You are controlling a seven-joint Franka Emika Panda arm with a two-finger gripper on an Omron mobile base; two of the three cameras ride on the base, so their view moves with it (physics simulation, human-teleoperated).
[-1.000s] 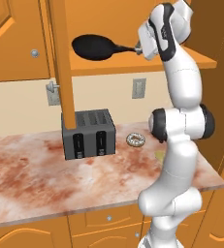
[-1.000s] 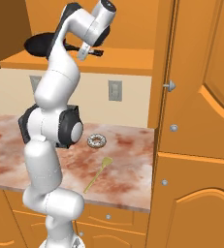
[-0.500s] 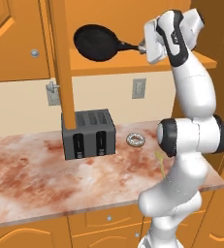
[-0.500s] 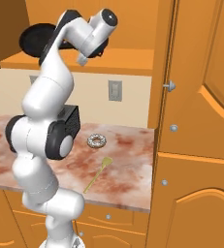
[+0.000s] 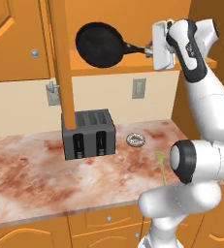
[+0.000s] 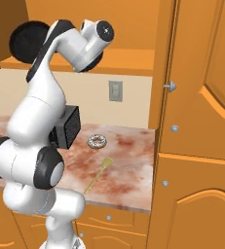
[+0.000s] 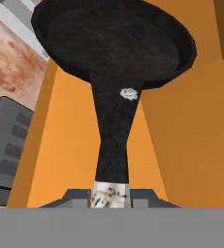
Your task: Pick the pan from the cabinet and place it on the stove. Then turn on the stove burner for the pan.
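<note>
The black pan (image 5: pixel 100 43) hangs tilted on edge above the open cabinet's shelf (image 5: pixel 133 64), its inside facing the left base camera. My gripper (image 5: pixel 150 48) is shut on the end of its long handle (image 5: pixel 134 47), out to the pan's right. In the hand view the handle (image 7: pixel 114 135) runs up from my gripper (image 7: pixel 111 196) to the round pan (image 7: pixel 113 38). From the right base view, the pan (image 6: pixel 26 41) shows partly behind my arm. The stove is out of view.
The cabinet's open door edge (image 5: pixel 62 63) hangs just left of the pan, and another tall door (image 6: pixel 201 73) stands at the right. On the marbled counter (image 5: pixel 31 174) sit a dark grey toaster (image 5: pixel 88 133), a small ring-shaped pastry (image 5: pixel 135 140) and a thin yellow utensil (image 6: pixel 97 175).
The pan has come up off the shelf and rolled from flat to on edge, still held by its handle. My arm's elbow has swung back and down.
</note>
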